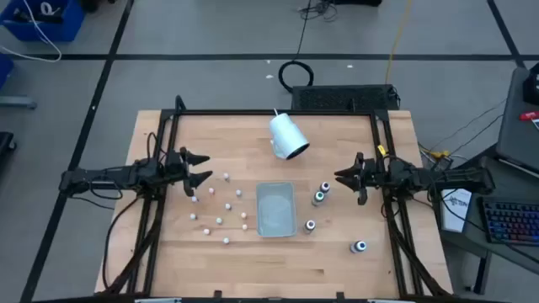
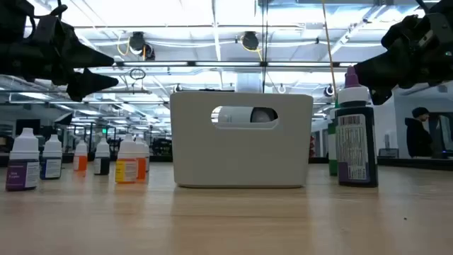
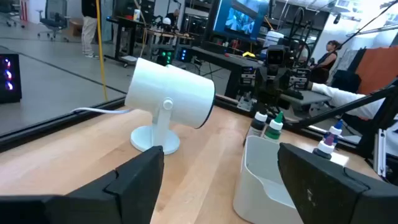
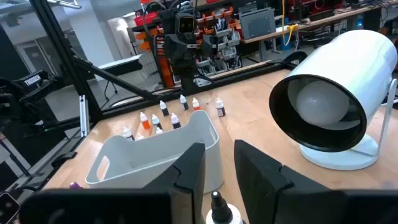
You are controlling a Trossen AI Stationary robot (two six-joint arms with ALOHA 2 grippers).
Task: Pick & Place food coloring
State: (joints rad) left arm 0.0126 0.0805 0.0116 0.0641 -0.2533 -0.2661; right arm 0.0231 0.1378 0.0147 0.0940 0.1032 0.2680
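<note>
The left gripper [image 1: 200, 168] hangs above the light wooden desk [image 1: 253, 269] with its two dark fingers spread wide and nothing between them. It looks ready to drop onto a bottle. Just below it lie the tiny whitish food coloring bottles [image 1: 221, 209], scattered in a loose bunch on the left side, so that arm can reach them easily.

The right gripper [image 1: 347, 178] hovers on the other side, fingers slightly apart and holding nothing. Near it stand the four darker bottles with pale caps [image 1: 319, 198].

Between both groups sits the grey plastic tray [image 1: 275, 210], still bare inside. It is probably the place for the bottles. A white cup-shaped lamp [image 1: 287, 135] stands behind it.
</note>
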